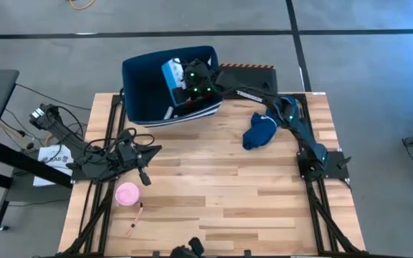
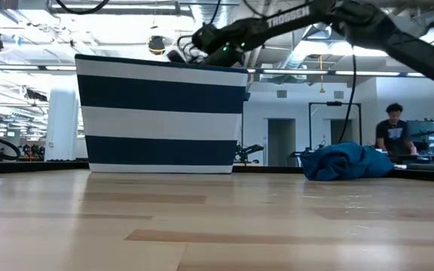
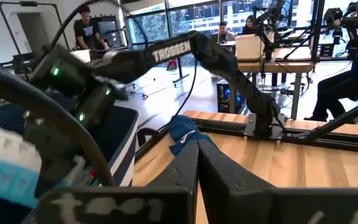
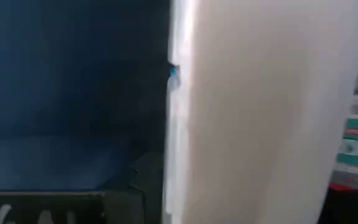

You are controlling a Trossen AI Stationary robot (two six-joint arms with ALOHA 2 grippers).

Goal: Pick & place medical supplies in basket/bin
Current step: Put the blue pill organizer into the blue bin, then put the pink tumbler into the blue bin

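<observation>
Across the near half of the table (image 1: 264,208) the boards lie open; pink roll (image 1: 127,193) and a stick (image 1: 135,220) sit near-left beside the resting left gripper (image 1: 146,177), fingers narrow; right gripper (image 1: 190,80) reaches inside the far navy basket (image 1: 143,89), its grip unclear, beside a white-and-blue packet (image 1: 172,74).

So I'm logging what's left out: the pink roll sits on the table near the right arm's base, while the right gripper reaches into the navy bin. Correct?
Not quite. The high view shows the pink roll near the left arm's base, just in front of the left gripper. The right gripper does reach into the navy bin.
</observation>
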